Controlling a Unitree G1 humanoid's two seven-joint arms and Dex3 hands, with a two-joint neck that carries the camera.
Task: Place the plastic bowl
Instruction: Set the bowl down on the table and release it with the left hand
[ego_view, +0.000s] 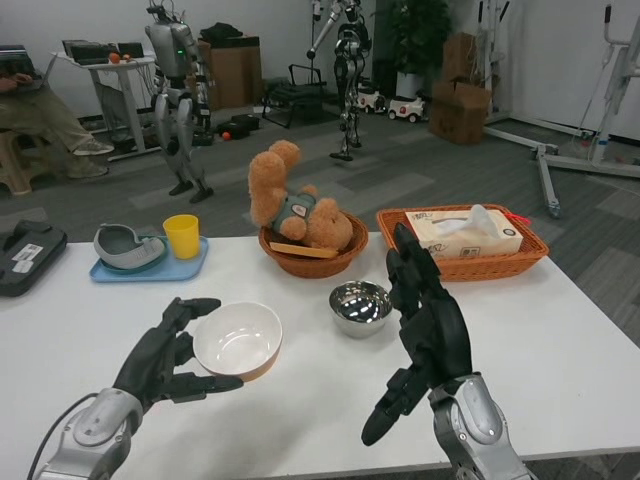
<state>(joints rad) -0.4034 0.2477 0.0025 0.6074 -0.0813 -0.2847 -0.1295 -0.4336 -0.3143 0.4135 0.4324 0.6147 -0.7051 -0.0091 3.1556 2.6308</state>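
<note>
Left hand (170, 355) cups the bowl (237, 340) from its left, fingers at the rim; right hand (425, 320) open, empty, further right, near steel bowl (360, 306).

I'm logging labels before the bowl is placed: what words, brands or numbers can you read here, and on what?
No text can be read in the head view.
Tissue box in the orange woven basket: orange printing on its front, too small to read.
Black case at the table's left edge: white label, blurred.
White plastic bowl at the left hand, shiny metal bowl, yellow cup: no markings visible.
</note>
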